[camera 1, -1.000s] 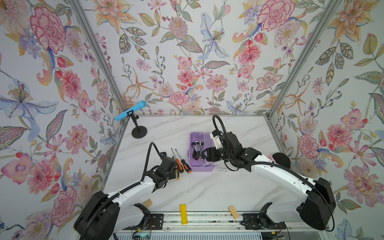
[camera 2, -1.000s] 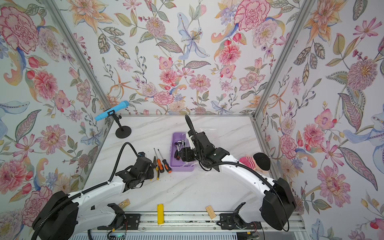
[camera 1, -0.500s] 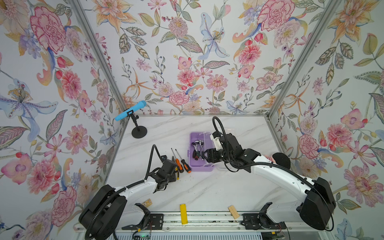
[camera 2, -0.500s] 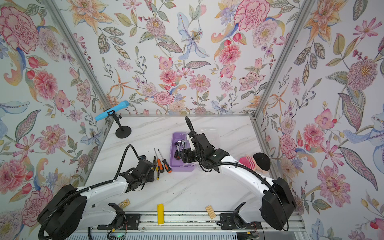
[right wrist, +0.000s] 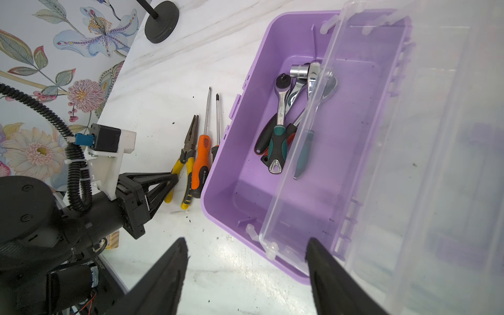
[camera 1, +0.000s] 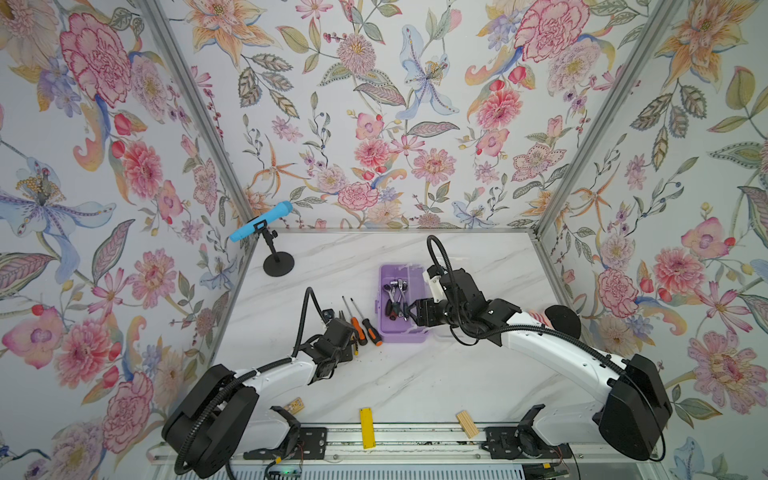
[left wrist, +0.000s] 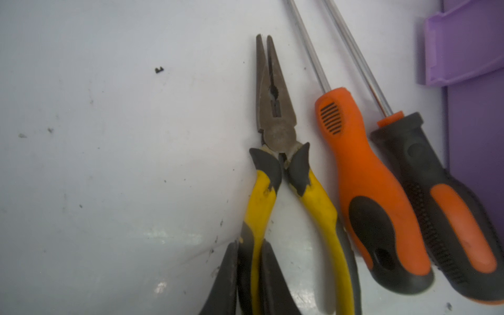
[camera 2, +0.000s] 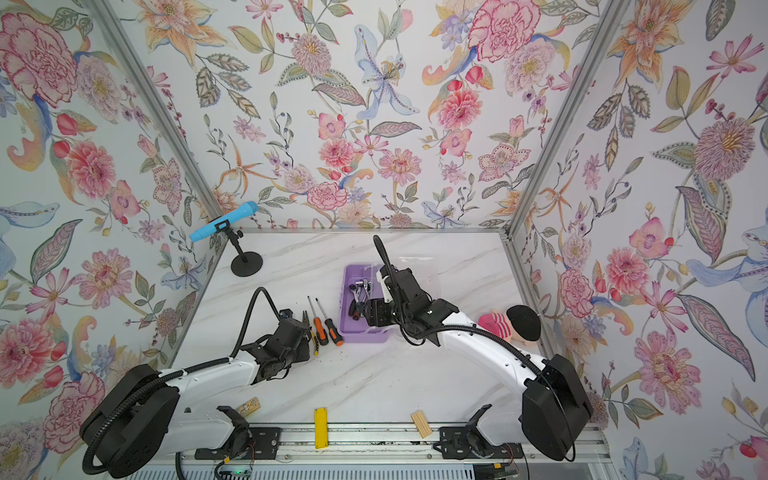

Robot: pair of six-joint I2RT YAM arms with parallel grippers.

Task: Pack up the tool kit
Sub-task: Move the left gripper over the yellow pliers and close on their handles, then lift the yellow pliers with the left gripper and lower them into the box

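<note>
Top views both show the white marble table (camera 1: pixel 415 374) filling the lower middle of the frame. At its centre sits the tool kit (camera 1: pixel 400 334), a lilac case with its clear lid (right wrist: pixel 409 163) standing open on the right side. The right gripper (camera 1: pixel 409 310) hangs over the lower right part of the case. Its fingers (right wrist: pixel 169 272) are spread wide and clamp nothing, and the right wrist view shows the lid's corner between them.

Just left of the case, the left gripper (left wrist: pixel 248 275) lies low on the table, its fingers clenched on one yellow handle of the pliers (left wrist: pixel 275 131). Two orange-black screwdrivers (left wrist: pixel 368 191) lie side by side between the pliers and the case, close against both, with their shafts pointing toward the top of the frame. Inside the case, the ratchets (right wrist: pixel 283 109) lie heaped with their handles crossed.
</note>
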